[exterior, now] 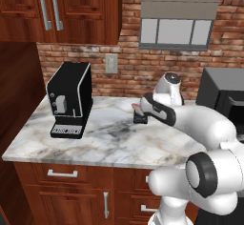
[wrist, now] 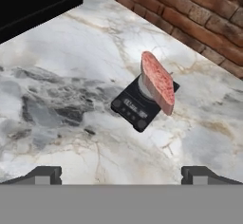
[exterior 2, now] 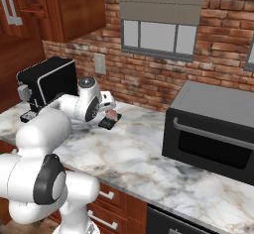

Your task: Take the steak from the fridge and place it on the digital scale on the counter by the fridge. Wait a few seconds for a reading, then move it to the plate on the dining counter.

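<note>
Pinkish-red and marbled, the steak (wrist: 157, 82) lies on the digital scale (wrist: 141, 103) at the centre of the hand view, covering the round weighing pad and overhanging the scale's upper right side. The scale's lower left strip, with its small display and buttons, is bare. Nothing else rests on it. The scale sits flat on the marble counter (wrist: 71, 99), near the brick wall (wrist: 199, 14) in the upper right of that frame.

At the bottom corners of the hand view the two fingertips (wrist: 45, 174) of the end effector (wrist: 121, 175) stand wide apart, well clear of the steak, gripping nothing.

In the left base view the steak (exterior: 137, 107) and scale (exterior: 140, 117) show as a small patch at mid-frame, partly hidden by the white arm (exterior: 200, 128); the black coffee machine (exterior: 70, 99) stands at the left of the counter (exterior: 95, 143), with wooden cabinets (exterior: 71, 9) in the upper left.

The right base view shows more fully what the left one only partly shows: a dark microwave oven (exterior 2: 211, 129) on the counter (exterior 2: 149, 163) at the right, and a window (exterior 2: 158, 37) above. There the steak (exterior 2: 113, 115) and scale (exterior 2: 109, 123) sit left of centre, just beside the arm's wrist (exterior 2: 89, 104), with the coffee machine (exterior 2: 47, 82) behind at the left edge.
</note>
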